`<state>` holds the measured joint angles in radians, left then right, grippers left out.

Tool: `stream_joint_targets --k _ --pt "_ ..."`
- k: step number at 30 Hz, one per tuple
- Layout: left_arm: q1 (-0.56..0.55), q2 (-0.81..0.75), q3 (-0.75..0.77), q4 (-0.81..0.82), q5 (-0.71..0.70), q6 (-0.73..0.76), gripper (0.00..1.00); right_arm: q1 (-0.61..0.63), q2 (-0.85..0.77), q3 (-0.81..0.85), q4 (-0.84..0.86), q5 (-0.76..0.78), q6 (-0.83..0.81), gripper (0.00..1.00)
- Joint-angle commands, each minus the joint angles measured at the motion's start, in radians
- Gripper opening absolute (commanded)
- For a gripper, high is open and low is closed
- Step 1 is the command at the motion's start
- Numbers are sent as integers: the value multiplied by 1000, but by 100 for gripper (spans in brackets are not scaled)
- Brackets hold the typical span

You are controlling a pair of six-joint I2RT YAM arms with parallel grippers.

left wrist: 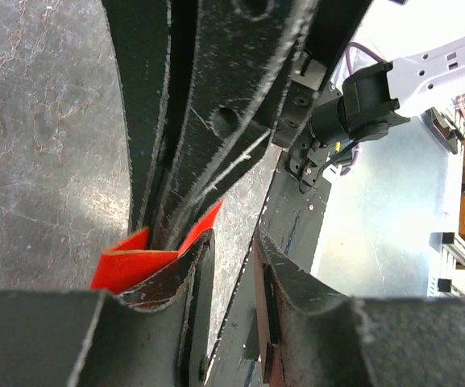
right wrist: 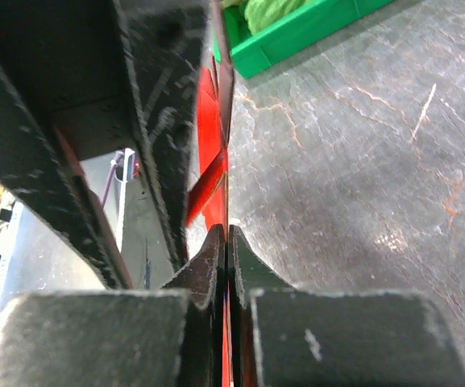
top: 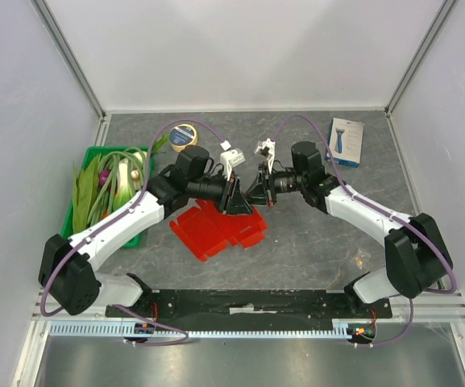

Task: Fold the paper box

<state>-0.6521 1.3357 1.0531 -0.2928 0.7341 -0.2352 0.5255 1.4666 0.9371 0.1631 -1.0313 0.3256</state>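
Observation:
The paper box (top: pixel 216 230) is a flat red cardboard blank held up off the grey table where the two grippers meet. My right gripper (top: pixel 256 192) is shut on it. In the right wrist view the red sheet (right wrist: pixel 209 113) runs edge-on between the closed fingertips of the right gripper (right wrist: pixel 227 234). My left gripper (top: pixel 236 197) faces it from the left. In the left wrist view the left gripper (left wrist: pixel 234 242) has its jaws apart with bare table showing between them. A red fold (left wrist: pixel 127 266) lies outside its left finger.
A green bin (top: pixel 93 153) of leafy vegetables stands at the left, also seen in the right wrist view as a green bin (right wrist: pixel 296 32). A round yellow tin (top: pixel 184 135) sits at the back. A white-and-blue retail box (top: pixel 346 141) lies back right.

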Motion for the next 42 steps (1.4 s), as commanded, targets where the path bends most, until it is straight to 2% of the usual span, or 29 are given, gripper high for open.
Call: stream_joint_targets --k 1,5,6,7,9,11,14,19,23,27,42 --pt "5 -82 34 -5 -41 -29 37 -12 -42 42 -106 49 -105 0" --pt "8 -252 27 -32 -169 -38 47 -74 -43 26 -126 70 -100 0" --pt "11 -323 7 -61 -281 -52 49 -82 -43 23 -126 71 -94 0" --pt "20 -351 -2 -80 -329 -53 55 -91 -43 22 -126 63 -91 0" --pt "34 -400 -36 -121 -444 -75 58 -116 -46 17 -125 48 -85 0" --pt "78 -447 -68 -149 -460 -87 60 -128 -46 16 -123 24 -80 0" --pt "179 -449 -122 -152 -408 -122 60 -142 -32 22 -122 -21 -69 0" --pt "353 -386 -174 -45 -171 -197 60 -170 -3 35 -135 -55 -49 0" --pt "365 -275 -171 72 -47 -181 57 -174 4 40 -139 -70 -36 0" --pt "355 -239 -154 133 69 -156 57 -174 1 35 -139 -88 -39 0" --pt "292 -150 -122 123 -67 -93 56 -174 8 25 -68 -118 -3 0"
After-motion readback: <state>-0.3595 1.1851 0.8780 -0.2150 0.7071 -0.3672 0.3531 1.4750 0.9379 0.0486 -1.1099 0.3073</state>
